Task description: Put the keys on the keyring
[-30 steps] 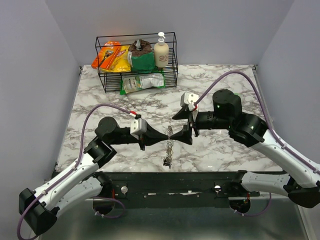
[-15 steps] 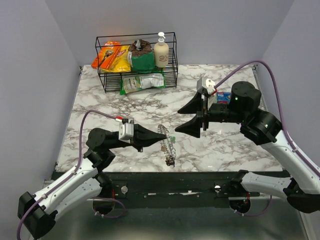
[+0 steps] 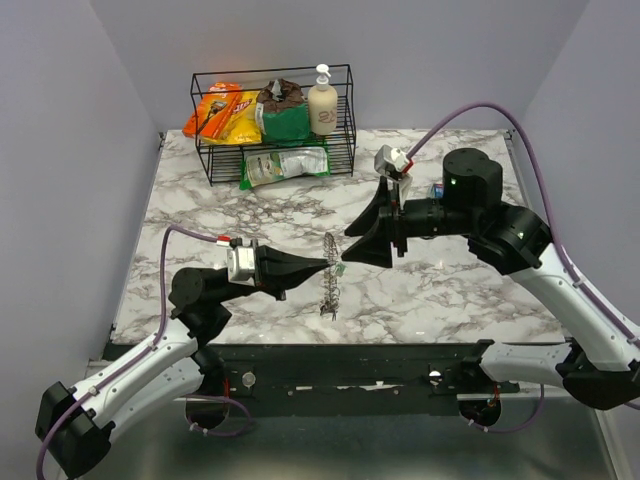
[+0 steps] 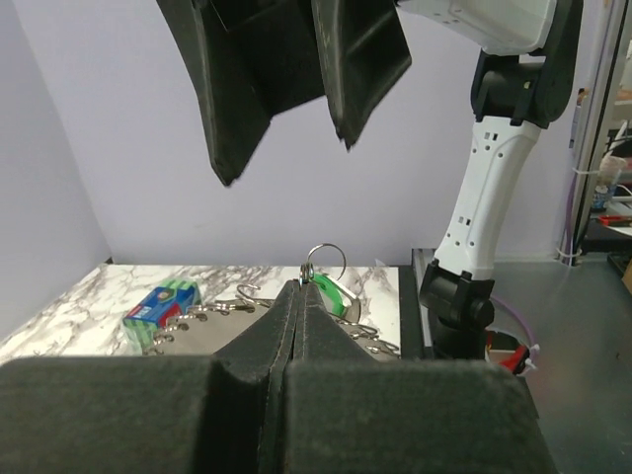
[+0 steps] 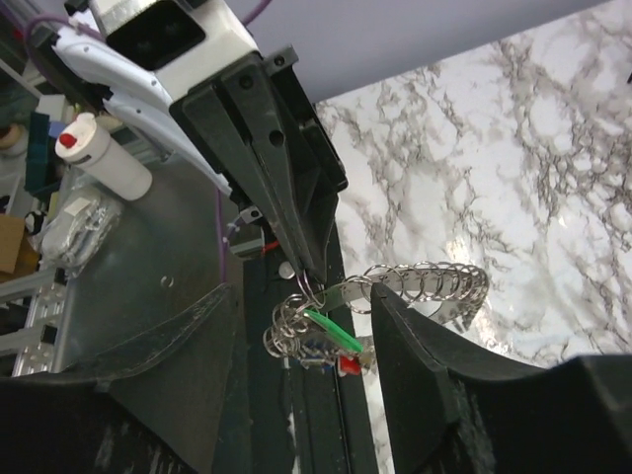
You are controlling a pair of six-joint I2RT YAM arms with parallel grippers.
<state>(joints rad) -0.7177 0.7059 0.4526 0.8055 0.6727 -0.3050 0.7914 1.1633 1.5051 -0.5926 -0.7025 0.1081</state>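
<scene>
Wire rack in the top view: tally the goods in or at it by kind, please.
Bags: 4 (orange bag, yellow bag, green bag, green-and-white pouch)
Pump bottle: 1
Total: 5

Wire basket (image 3: 272, 71) holds snack bags (image 3: 225, 115), 1 soap bottle (image 3: 322, 108).

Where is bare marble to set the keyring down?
Bare marble: left, between the wire basket and the left arm, and front right, before the right arm. Crowded: centre, where the left end effector, shut on the keyring, meets the open right end effector.
</scene>
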